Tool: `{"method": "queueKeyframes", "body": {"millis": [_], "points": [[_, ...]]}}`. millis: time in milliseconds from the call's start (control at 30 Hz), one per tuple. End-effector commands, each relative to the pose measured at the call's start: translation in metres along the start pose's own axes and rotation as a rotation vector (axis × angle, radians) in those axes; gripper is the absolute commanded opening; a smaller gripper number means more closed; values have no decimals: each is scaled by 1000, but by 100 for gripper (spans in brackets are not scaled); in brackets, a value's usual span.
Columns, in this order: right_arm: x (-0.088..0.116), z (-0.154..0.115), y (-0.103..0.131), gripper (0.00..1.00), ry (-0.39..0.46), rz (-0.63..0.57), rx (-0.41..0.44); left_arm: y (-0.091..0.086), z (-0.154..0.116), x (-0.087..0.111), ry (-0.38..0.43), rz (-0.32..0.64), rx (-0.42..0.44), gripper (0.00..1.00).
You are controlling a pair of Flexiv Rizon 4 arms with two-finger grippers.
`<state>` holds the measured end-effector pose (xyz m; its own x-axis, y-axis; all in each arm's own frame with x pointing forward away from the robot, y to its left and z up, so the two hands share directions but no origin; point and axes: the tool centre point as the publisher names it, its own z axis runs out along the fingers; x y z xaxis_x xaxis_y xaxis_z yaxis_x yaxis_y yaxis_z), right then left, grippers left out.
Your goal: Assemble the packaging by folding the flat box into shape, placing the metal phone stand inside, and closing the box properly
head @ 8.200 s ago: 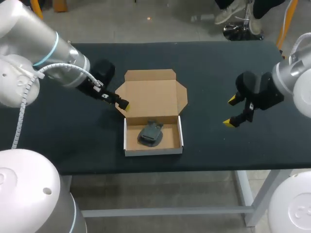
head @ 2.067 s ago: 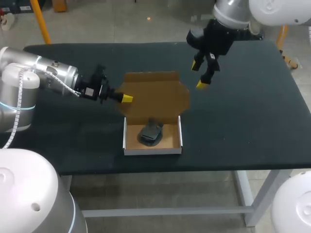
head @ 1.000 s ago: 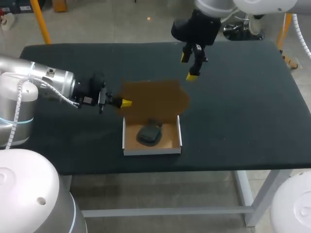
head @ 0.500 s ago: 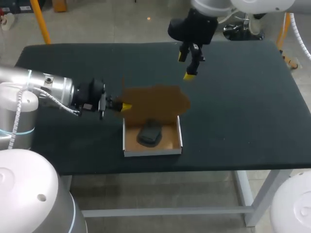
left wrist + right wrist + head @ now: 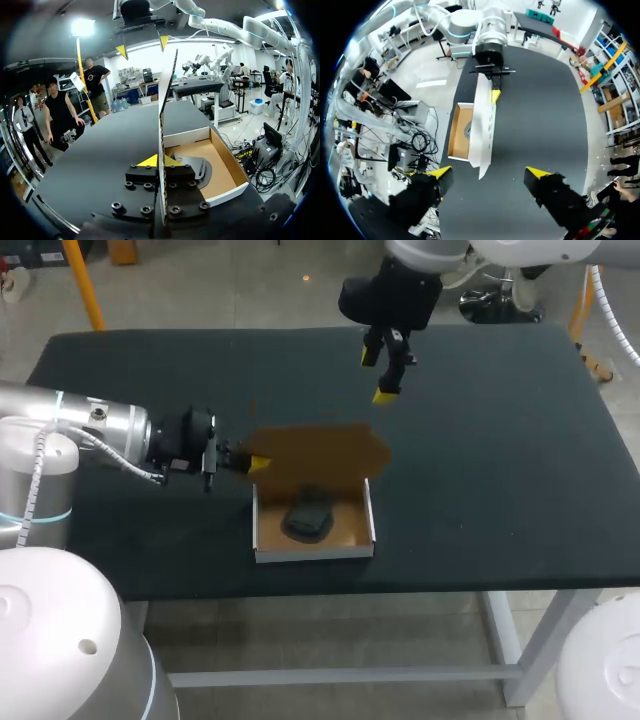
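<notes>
**Left claw (image 5: 256,462) clamped on the lid, right claw (image 5: 377,375) hanging open**

Our left claw comes in low from the table's left side. Its two yellow tips pinch the left edge of the brown cardboard lid (image 5: 322,448) from both sides. In our left wrist view the lid runs edge-on straight between the fingers (image 5: 148,161). The lid stands up steeply off the dark table (image 5: 500,460), hinged along the rear wall of the box (image 5: 315,552). The box sits near the table's front edge, just right of our left claw, and its white-walled tray is open at the top. The dark metal phone stand (image 5: 308,516) lies on the tray's floor, closer to the left wall than the right. Further right, toward the table's far edge, our right claw hangs in the air beyond the lid and apart from it. Its fingers are spread wide with nothing between them. Its wrist view looks down on the lid's top edge and the tray beside it.
</notes>
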<state>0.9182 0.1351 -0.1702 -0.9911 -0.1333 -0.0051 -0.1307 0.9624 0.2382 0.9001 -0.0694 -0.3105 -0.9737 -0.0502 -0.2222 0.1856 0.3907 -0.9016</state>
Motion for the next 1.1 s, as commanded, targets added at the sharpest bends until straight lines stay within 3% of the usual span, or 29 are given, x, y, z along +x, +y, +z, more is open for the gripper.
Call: {"method": "queueKeyframes", "body": {"millis": [33, 433, 467, 500, 700, 933, 1100], "points": [[-4, -2, 6, 100, 8, 1, 10, 1, 0, 2, 0, 0, -1, 0], [-22, 8, 34, 98, -34, 34, 100, 1, 0, 2, 0, 0, -1, 0], [-23, 10, 38, 57, -41, 37, 113, 1, 0, 2, 0, 0, -1, 0], [-23, 11, 41, 47, -41, 36, 115, 1, 0, 2, 0, 0, -1, 0], [-27, 22, 51, 40, -34, 34, 144, 1, 0, 2, 0, 0, -1, 0], [-29, 41, 62, 45, -15, 18, 170, 1, 0, 2, 0, 0, -1, 0], [-32, 50, 66, 42, -5, 13, 179, 1, 0, 2, 0, 0, -1, 0]]}}
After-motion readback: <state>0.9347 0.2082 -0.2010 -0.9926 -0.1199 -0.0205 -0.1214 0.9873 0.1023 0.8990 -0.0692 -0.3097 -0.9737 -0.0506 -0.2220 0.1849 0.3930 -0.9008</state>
